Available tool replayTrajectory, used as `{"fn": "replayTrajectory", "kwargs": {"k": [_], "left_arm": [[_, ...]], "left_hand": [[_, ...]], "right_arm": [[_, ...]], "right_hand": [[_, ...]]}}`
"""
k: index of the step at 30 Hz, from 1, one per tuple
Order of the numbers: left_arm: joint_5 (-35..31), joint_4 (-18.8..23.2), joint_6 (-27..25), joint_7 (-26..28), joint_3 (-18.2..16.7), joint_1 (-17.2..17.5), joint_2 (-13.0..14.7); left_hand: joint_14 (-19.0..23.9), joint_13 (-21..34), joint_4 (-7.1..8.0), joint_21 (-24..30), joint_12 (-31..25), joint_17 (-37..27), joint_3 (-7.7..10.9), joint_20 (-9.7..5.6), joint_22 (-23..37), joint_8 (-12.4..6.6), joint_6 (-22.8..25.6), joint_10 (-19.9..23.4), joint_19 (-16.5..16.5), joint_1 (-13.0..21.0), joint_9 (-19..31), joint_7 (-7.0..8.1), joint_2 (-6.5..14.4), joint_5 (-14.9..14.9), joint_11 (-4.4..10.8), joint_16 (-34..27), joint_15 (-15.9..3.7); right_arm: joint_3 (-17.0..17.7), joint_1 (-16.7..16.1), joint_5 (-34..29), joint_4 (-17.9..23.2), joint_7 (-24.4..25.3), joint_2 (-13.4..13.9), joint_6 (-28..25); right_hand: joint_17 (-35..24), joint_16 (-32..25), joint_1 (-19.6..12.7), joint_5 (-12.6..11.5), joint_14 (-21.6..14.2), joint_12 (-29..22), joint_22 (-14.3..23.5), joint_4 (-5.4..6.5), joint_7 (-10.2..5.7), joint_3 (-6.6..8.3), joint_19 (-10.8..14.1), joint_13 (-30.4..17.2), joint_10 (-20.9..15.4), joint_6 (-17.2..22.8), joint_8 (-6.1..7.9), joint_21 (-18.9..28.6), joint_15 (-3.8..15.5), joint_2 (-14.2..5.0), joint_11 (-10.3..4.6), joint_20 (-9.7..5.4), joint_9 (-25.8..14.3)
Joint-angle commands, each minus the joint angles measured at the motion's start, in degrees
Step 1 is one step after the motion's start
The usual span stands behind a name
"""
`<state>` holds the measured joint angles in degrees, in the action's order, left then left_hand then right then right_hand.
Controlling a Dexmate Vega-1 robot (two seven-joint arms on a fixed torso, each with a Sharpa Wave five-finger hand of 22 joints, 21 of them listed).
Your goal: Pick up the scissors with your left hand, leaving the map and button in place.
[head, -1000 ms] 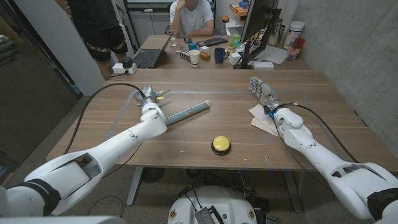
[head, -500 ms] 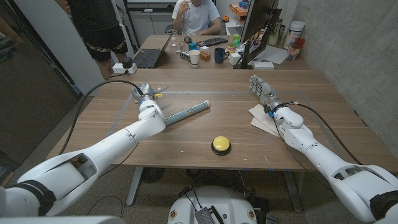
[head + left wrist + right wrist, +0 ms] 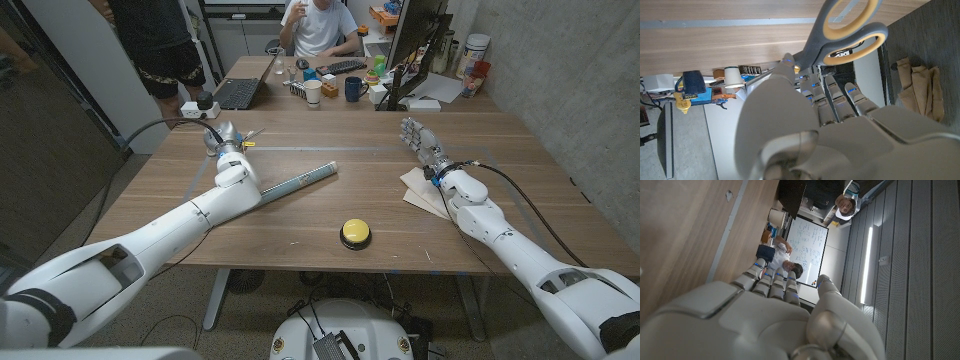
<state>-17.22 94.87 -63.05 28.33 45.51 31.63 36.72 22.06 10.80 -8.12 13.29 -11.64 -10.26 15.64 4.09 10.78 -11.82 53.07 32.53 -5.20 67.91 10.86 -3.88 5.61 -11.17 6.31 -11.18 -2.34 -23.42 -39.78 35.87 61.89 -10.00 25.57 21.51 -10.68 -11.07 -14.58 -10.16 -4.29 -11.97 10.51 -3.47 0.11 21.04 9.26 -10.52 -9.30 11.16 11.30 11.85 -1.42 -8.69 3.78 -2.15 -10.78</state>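
My left hand [image 3: 222, 143] is at the far left of the table and grips the scissors [image 3: 249, 138], whose tip sticks out to the right of the hand. In the left wrist view the scissors' grey and yellow handles [image 3: 846, 31] stand out past my fingertips [image 3: 826, 85], which pinch them below the handle loops. The rolled grey map [image 3: 300, 180] lies slantwise on the table just right of my left forearm. Near the front edge sits the yellow button [image 3: 355, 232]. My right hand [image 3: 420, 139] is at the right with its fingers spread and holds nothing.
A tan sheet [image 3: 424, 188] lies under my right wrist. Behind the table stand a second desk with a laptop [image 3: 238, 92], two cups [image 3: 313, 92], a monitor [image 3: 413, 40] and a seated person [image 3: 318, 25]. Another person [image 3: 160, 45] stands at the far left.
My left hand has risen a little, carrying the scissors with it. The map, the button and my right hand have stayed put.
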Motion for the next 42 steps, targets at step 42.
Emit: {"fn": "replayTrajectory", "kwargs": {"k": [42], "left_arm": [[-7.0, 20.5, -11.0, -5.3, -0.4, -6.0, 10.3]], "left_hand": [[0.7, 0.2, 0.85, -0.2, 0.0, -0.3, 0.63, -0.13, 0.2, -13.53, 15.9, 1.4, -0.5, 0.1, 6.5, -4.66, 0.6, -0.1, 0.85, 0.1, -1.75]], "right_arm": [[1.6, -6.0, -0.8, 13.4, 6.3, 4.1, -2.3]], "right_hand": [[-0.1, 0.0, -0.3, -0.2, -0.5, -0.2, 0.3, -0.28, 0.07, -0.03, 0.1, -0.1, -0.6, 0.2, -0.09, 0.1, 0.03, 0.29, 0.29, -0.82, -0.1]]}}
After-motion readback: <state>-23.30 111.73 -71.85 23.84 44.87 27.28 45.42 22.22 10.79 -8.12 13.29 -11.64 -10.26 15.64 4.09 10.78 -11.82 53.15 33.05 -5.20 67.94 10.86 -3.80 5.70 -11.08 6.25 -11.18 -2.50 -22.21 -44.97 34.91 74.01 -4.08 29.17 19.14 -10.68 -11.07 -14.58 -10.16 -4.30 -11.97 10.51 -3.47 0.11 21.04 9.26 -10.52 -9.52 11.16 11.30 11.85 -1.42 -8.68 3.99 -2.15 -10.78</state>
